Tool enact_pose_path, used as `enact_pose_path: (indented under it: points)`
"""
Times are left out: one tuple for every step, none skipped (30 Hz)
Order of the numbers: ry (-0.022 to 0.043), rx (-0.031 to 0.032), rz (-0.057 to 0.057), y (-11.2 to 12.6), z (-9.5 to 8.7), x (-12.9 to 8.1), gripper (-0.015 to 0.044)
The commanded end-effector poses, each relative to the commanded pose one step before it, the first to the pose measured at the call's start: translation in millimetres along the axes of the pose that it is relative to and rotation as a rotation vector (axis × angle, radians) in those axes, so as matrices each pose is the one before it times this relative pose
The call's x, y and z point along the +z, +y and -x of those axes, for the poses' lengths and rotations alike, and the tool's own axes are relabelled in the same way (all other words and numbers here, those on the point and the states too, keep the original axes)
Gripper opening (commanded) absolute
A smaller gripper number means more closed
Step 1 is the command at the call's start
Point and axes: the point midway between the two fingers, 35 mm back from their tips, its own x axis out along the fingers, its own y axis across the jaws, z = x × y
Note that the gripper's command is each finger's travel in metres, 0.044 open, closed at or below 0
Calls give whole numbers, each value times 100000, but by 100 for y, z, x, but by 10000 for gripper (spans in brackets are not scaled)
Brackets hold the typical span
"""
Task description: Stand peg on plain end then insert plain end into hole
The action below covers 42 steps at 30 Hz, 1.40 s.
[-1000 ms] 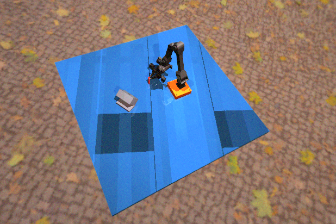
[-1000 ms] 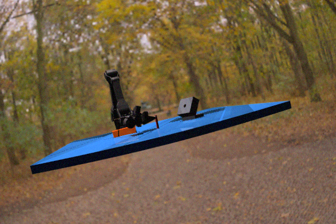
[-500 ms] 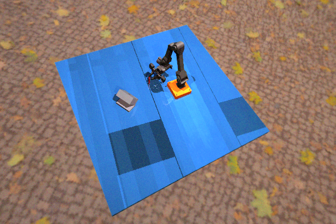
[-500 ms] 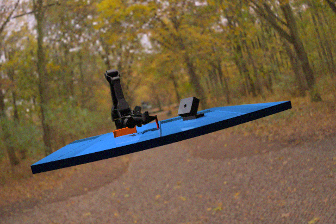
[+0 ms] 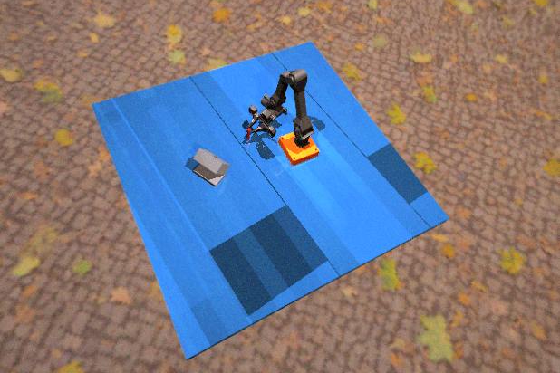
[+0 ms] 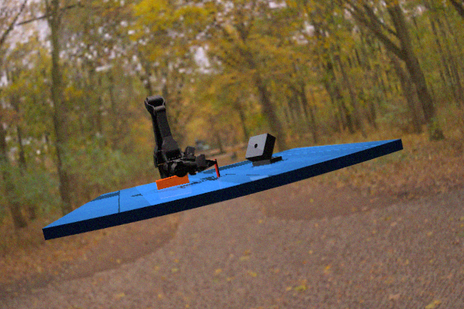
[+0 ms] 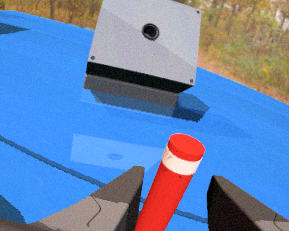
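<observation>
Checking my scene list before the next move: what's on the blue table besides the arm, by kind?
Red peg with white band, standing between the parted fingers of the hand: 1
Grey sloped panel with a hole: 1
Orange arm base: 1
Total: 3
</observation>
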Motion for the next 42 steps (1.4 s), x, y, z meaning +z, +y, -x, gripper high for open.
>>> enact_pose_path:
  points:
    - [9,2,6,-1,0,4,156]
    - [0,0,0,0,0,0,183]
    - [0,0,0,0,0,0,209]
    - [0,0,0,0,0,0,235]
    - [0,0,0,0,0,0,261]
    - [0,0,0,0,0,0,288]
    - [0,0,0,0,0,0,314]
    - [0,0,0,0,0,0,340]
    - [0,0,0,0,0,0,366]
    - [0,0,0,0,0,0,393]
    - [0,0,0,0,0,0,419]
    - [0,0,0,0,0,0,440]
    - [0,0,0,0,0,0,440]
    - [0,0,0,0,0,0,440]
    - [0,0,0,0,0,0,440]
    - [0,0,0,0,0,0,440]
    - [0,0,0,0,0,0,440]
    - [0,0,0,0,0,0,440]
    - [1,-1,9,-116,25,169,440]
    - [4,-4,27,-338,75,518,440]
    - [6,-6,41,-528,128,899,440]
    - [5,-7,44,-578,160,1149,440]
    - [3,-6,37,-504,164,1207,440]
    - [1,-5,30,-424,167,1261,440]
    - [-1,-4,22,-340,170,1309,440]
    - [-2,-3,15,-252,173,1351,440]
    - [-4,-1,6,-159,174,1387,440]
    - [-6,0,-2,-63,175,1417,440]
    - [-8,1,-11,36,176,1440,440]
    - [-10,3,-19,137,175,1456,440]
    - [-9,3,-23,191,144,1206,440]
    - [-6,2,-17,149,86,725,440]
    - [-2,1,-6,55,28,242,440]
    - [0,0,0,0,0,0,440]
    - [0,0,0,0,0,0,440]
    - [0,0,0,0,0,0,440]
    - [0,0,0,0,0,0,440]
    - [408,314,-241,20,-44,-39,440]
    - [1228,934,-718,58,-132,-117,440]
    - [2065,1528,-1176,95,-218,-192,440]
    - [2537,1806,-1394,110,-262,-229,440]
    - [2569,1752,-1357,104,-259,-224,440]
